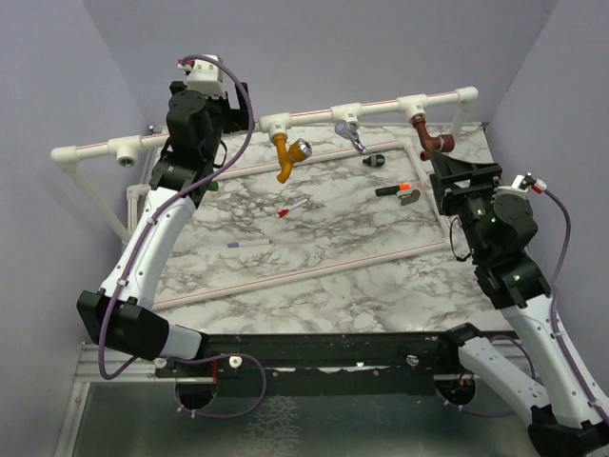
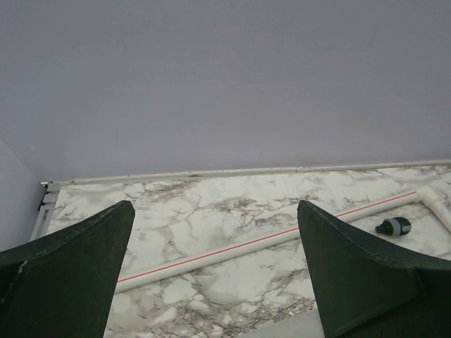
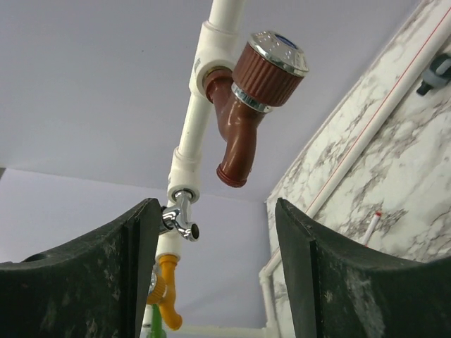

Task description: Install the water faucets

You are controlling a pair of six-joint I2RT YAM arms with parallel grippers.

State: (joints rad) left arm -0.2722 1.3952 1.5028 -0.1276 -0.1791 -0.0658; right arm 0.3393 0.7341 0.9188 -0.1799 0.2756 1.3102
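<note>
Your right gripper (image 3: 216,210) gapes wide, empty; the dark brown faucet (image 3: 243,120) sits just beyond its fingertips, on the white pipe (image 3: 211,46).

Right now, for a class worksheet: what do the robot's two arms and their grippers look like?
The left arm and right arm have white shells, black joint housings and a looping purple cable each. The left gripper and right gripper each have two broad, black, wedge-shaped fingers, scuffed with pale specks.

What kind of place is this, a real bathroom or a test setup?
Most likely a lab test bench: two robot arms mounted at a marble-patterned table, plain lilac walls close around it, and a white pipe with small taps fitted.
</note>
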